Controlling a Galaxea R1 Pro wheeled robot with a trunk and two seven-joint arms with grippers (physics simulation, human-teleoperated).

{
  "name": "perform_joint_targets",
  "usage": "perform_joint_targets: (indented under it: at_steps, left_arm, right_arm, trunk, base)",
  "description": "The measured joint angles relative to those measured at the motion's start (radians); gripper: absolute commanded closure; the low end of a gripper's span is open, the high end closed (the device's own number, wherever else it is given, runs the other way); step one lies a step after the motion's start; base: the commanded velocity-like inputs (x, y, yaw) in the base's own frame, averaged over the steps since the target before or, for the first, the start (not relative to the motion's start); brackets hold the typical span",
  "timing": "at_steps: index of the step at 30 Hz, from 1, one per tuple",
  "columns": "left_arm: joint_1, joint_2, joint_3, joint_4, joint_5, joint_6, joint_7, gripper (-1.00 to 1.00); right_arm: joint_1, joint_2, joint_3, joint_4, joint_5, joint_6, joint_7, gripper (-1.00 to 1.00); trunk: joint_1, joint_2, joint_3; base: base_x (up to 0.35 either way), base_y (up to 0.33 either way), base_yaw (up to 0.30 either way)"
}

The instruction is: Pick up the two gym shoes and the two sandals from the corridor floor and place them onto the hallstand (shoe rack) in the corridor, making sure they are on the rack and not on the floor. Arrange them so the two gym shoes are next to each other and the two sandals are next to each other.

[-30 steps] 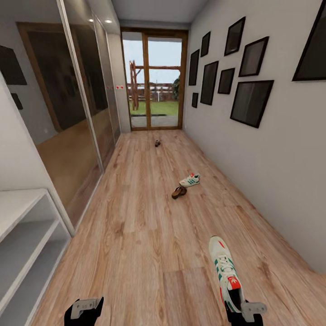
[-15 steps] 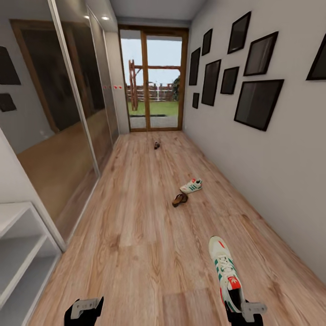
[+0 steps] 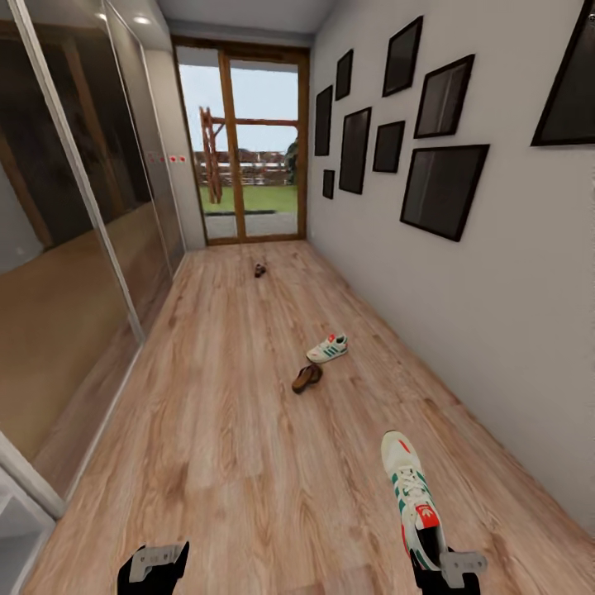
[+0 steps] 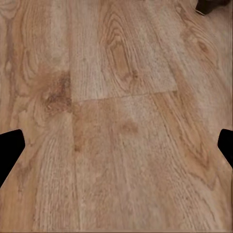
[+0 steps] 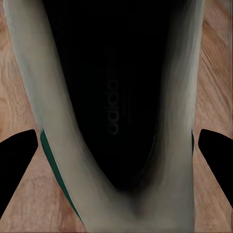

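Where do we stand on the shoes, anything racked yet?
Nothing shows as racked. In hand: one gym shoe sits at the right gripper, its dark opening between the fingers in the right wrist view. The left gripper is open over bare floor. Left: the second gym shoe, the sandal beside it and a small dark item, probably the other sandal, near the glass door.
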Motion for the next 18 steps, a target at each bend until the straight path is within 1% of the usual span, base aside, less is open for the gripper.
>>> perform_joint_targets:
  at_steps: [3,9,13,18]
  left_arm:
    - [0.000,0.000,0.000,0.000,0.000,-0.001,0.000,-1.00]
    - [0.000,0.000,0.000,0.000,0.000,-0.001,0.000,-1.00]
    - [0.000,0.000,0.000,-0.001,0.000,-0.001,0.000,-1.00]
    - [0.000,0.000,0.000,-0.001,0.000,-0.001,0.000,-1.00]
  right_arm:
    - [0.000,0.000,0.000,0.000,0.000,0.000,0.000,1.00]
    - [0.000,0.000,0.000,0.000,0.000,0.000,-0.001,1.00]
    - [0.000,0.001,0.001,0.001,0.000,0.000,-0.003,1.00]
    - [0.000,0.001,0.002,0.001,0.000,0.000,-0.004,1.00]
  trunk:
    - [0.000,0.000,0.000]
    - [0.000,0.000,0.000]
    - [0.000,0.000,0.000]
    - [0.000,0.000,0.000]
  base:
    - [0.338,0.000,-0.131]
    - [0.337,0.045,-0.038]
    - [0.320,0.130,-0.009]
    - [0.295,0.184,-0.002]
